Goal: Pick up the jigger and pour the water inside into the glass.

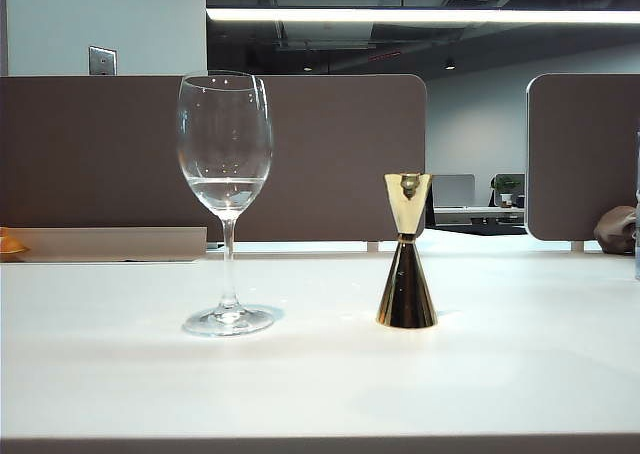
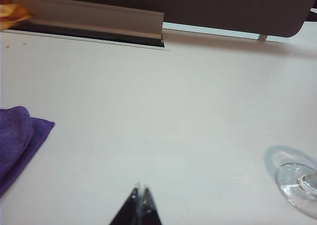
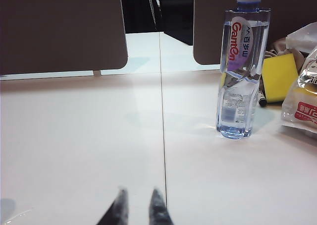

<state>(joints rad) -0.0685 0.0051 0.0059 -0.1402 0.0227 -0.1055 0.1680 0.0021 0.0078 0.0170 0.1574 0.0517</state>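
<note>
A: Going left to right across the exterior view, what stands where?

B: The glass (image 1: 226, 199) is left of centre, upright on the bench (image 1: 320, 384), with a shallow layer of water (image 1: 228, 187) low in its bowl; the jigger (image 1: 407, 251) stands right of centre, also upright, its long axis vertical and the wider cone at the bottom; the two are well apart; neither arm shows in this view.

A: And the hands?

B: The left hand (image 2: 139, 191) shows only its fingertips at the bottom edge of its wrist picture, pressed together and grasping nothing; the foot of the glass sits at the lower right of that frame, a purple cloth (image 2: 17, 143) at the left edge; the right hand (image 3: 138, 194) has its tips a little apart, nothing between them; ahead of it I see a water bottle (image 3: 241, 66) and a yellow sponge (image 3: 279, 76), no jigger.

A: So which arm suits the pick?

B: I judge the right; the jigger lies on its side of the bench, and a side-on grasp at the narrow waist keeps it upright.
</note>
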